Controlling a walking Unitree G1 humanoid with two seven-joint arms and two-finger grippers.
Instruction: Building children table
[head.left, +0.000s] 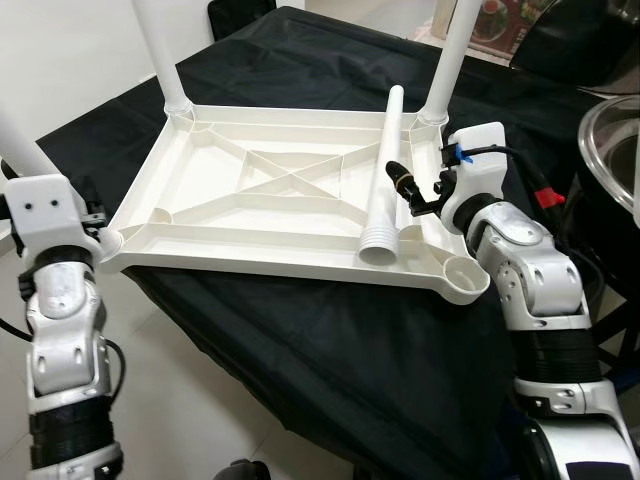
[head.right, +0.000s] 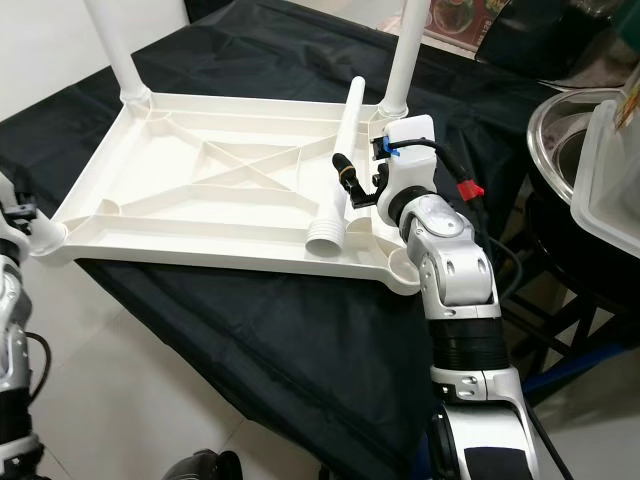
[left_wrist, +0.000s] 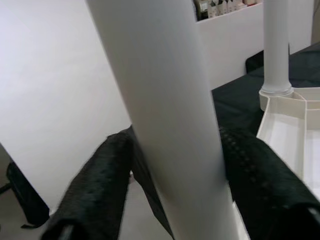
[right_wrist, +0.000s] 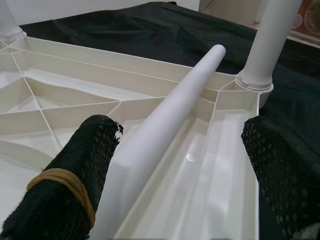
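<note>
The white tabletop (head.left: 290, 190) lay upside down on the black-draped counter (head.left: 330, 340), its near-left corner overhanging the cloth. Two legs stood in the far corner sockets. A loose leg (head.left: 385, 180) rested inside along the right rim (ribbed end nearest). The right tool (right_wrist: 185, 165) hung spread wide around it. The left tool (left_wrist: 172, 175) gripped another leg (left_wrist: 165, 100) at the near-left corner.

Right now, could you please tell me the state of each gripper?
Left gripper: closed around a white table leg.
Right gripper: open, fingers either side of the loose leg lying in the upturned tabletop.
</note>
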